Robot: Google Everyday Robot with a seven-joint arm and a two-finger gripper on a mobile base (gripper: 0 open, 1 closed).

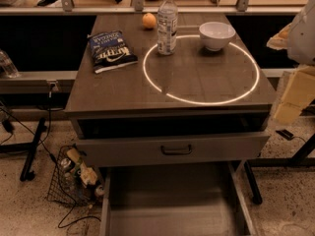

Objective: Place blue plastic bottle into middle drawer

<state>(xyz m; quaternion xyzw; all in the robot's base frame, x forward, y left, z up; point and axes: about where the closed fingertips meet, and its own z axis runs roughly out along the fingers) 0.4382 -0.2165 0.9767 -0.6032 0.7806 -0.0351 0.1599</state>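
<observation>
The blue plastic bottle (168, 22) stood upright toward twelve o'clock on the tabletop (123, 90), on the glowing ring's (206, 101) eleven-o'clock arc, with the white bowl (216, 35) at one o'clock. It stood free of the chip bag (112, 50) and the orange (149, 20), which should make for an easy side grasp. The gripper (294, 95) hung off the three-o'clock edge, well apart from the bottle; I could not make out whether it was parted or clamped. At six o'clock the middle drawer (170, 203) lay pulled out, ready to receive the bottle.
</observation>
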